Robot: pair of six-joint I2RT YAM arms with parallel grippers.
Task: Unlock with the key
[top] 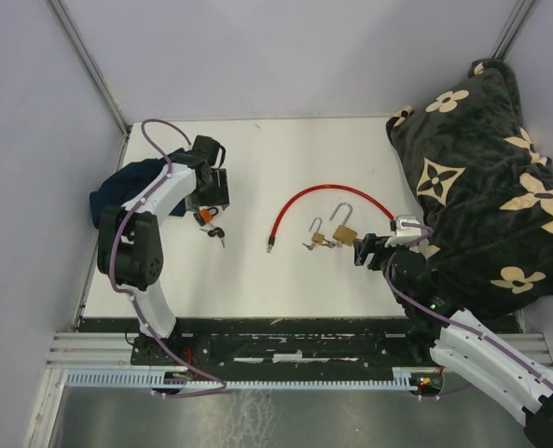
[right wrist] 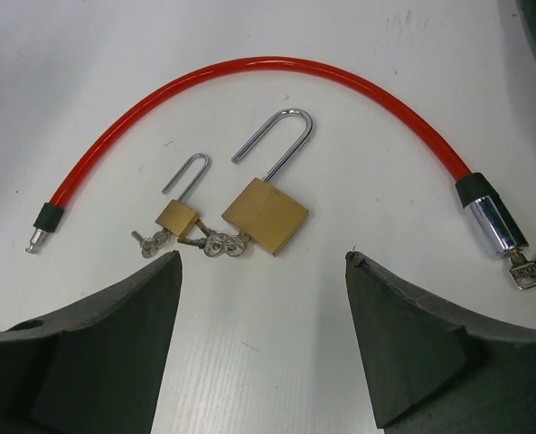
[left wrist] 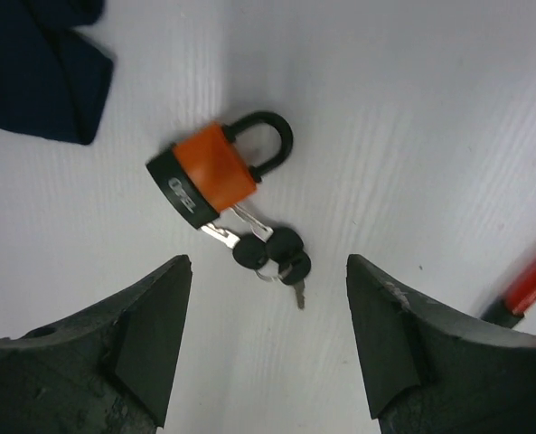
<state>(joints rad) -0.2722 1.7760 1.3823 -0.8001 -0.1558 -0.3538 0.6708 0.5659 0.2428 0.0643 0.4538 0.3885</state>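
Observation:
An orange padlock (left wrist: 215,170) with a black shackle, which looks shut, lies flat on the white table. A bunch of black-headed keys (left wrist: 272,253) lies at its base, one blade touching the lock body. My left gripper (left wrist: 268,271) hangs open just above and behind the keys, holding nothing. In the top view the padlock (top: 205,216) and keys (top: 217,231) sit right below the left gripper (top: 207,201). My right gripper (right wrist: 262,258) is open and empty, a little short of two brass padlocks.
The small brass padlock (right wrist: 177,217) and large one (right wrist: 266,215) have raised shackles and keys in them. A red cable lock (right wrist: 249,70) arcs behind them. A dark blue cloth (top: 117,191) lies far left, a flowered black blanket (top: 481,177) at the right.

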